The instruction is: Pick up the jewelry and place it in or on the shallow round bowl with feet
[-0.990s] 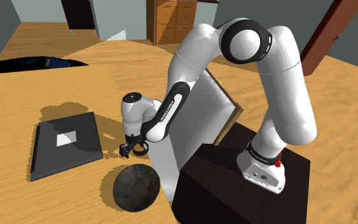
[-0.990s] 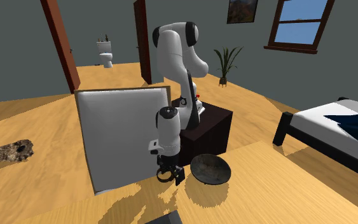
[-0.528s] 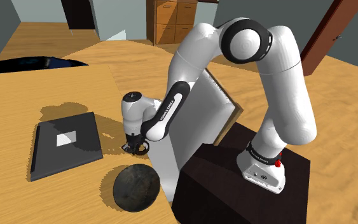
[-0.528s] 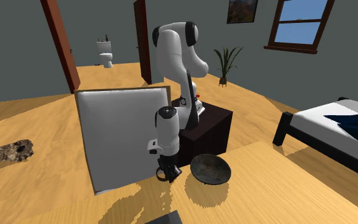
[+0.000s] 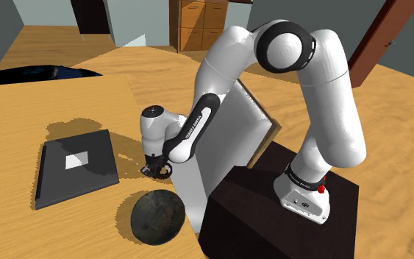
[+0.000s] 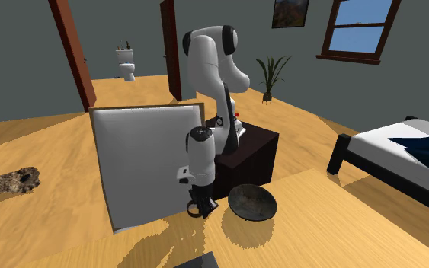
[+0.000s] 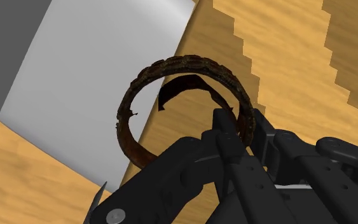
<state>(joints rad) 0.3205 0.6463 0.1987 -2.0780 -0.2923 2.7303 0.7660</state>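
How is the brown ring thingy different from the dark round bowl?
The bracelet is a thin open hoop you can see through; the bowl is a solid dish. The bracelet is brown with a bumpy rim; the bowl is dark grey and mottled. The gripper pinches the bracelet's rim, while the bowl sits free on the wooden surface. Both are round.

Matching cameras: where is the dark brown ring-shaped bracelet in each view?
Shoulder view: dark brown ring-shaped bracelet at the black gripper, near the dark round bowl.
Second exterior view: bracelet low centre, left of the bowl.
Wrist view: bracelet clasped by the fingers.
Shared landmark: leaning white panel.
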